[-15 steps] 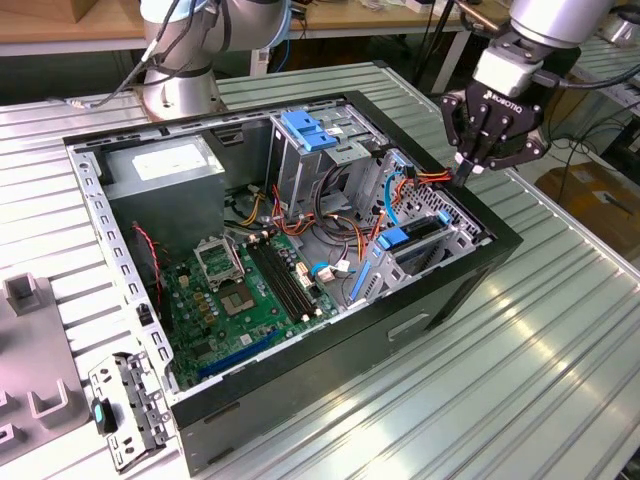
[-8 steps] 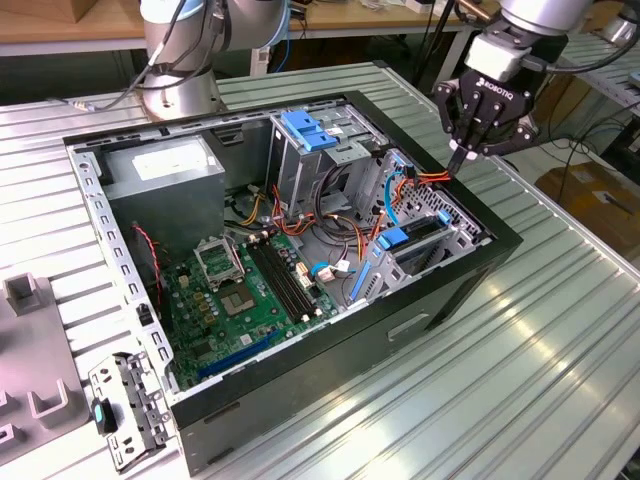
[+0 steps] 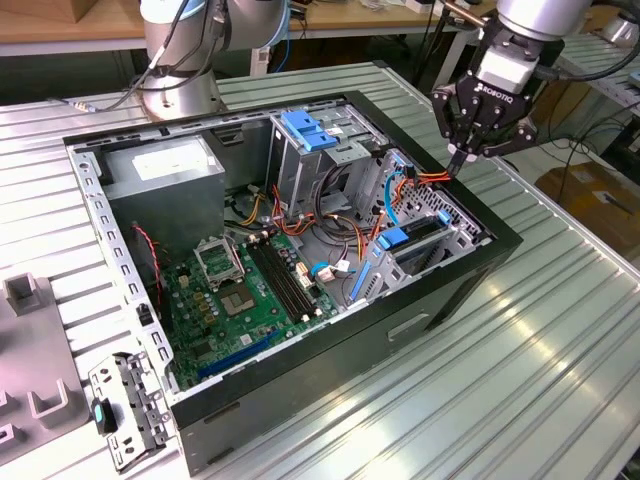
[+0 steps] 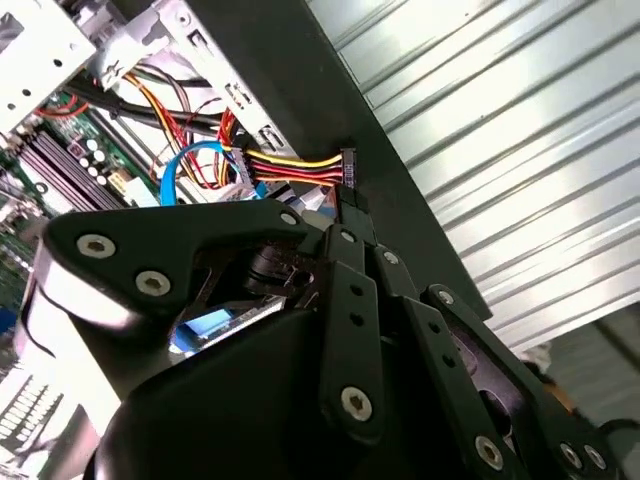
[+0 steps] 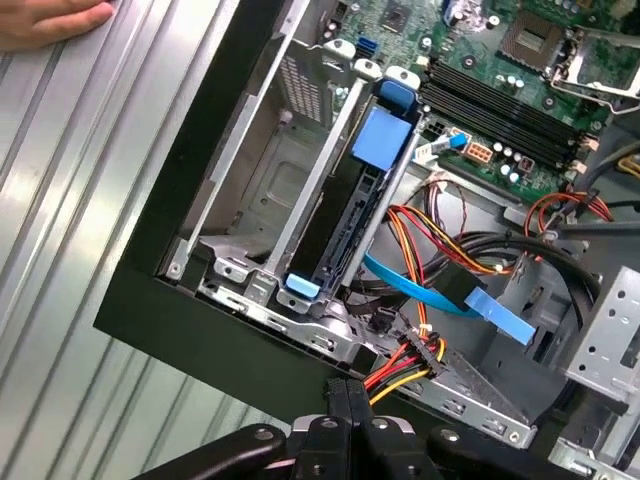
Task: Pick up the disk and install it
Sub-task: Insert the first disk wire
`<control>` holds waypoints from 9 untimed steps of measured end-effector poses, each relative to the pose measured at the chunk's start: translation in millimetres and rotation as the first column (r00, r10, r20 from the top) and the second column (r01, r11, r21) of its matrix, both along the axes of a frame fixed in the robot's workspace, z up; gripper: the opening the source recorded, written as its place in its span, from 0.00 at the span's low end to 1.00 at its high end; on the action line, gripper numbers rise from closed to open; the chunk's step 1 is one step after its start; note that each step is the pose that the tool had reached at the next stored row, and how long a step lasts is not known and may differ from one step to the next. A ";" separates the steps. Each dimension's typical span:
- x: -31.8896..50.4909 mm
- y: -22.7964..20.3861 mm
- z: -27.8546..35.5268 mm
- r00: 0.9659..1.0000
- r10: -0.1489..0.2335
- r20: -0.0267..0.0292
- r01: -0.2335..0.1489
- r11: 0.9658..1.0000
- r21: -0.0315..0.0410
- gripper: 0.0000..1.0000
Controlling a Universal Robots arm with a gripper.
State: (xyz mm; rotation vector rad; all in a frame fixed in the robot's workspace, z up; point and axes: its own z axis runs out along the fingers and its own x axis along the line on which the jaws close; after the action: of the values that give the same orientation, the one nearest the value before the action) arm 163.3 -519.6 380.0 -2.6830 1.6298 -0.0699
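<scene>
The jaws are hanging over one end of the open computer case (image 3: 330,345). They are pinched closed, and I am not seeing anything held between them. The disk (image 5: 383,135) is not in the jaws. It is sitting down below them, standing on its edge inside the grey metal bay (image 5: 306,190), with its light blue bracket showing at both ends. So the picking up and the sliding in are looking done, I think. Just beside the tips of the jaws, a bunch of red, yellow and black wires (image 4: 290,163) is ending in a small black plug (image 4: 347,165). It may be touching them, but I cannot tell. The plug is not looking joined to the disk, so that part seems to be left. A flat blue cable (image 5: 470,300) is lying near too. The green board (image 3: 240,290) is well apart from the jaws. A person's hand (image 5: 50,18) is resting on the ribbed surface (image 3: 520,370), also well apart.
</scene>
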 end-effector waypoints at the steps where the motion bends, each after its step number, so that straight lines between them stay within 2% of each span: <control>1: 0.6 -0.1 -0.1 1.000 0.022 0.000 -0.022 1.000 0.001 0.11; 8: 0.8 0.0 0.0 1.000 0.026 0.000 -0.026 1.000 0.001 0.11; 9: 0.8 0.0 -0.1 1.000 0.026 0.000 -0.026 1.000 0.001 0.18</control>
State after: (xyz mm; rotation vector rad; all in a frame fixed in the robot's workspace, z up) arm 164.1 -519.6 379.9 -2.7026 1.5937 -0.0688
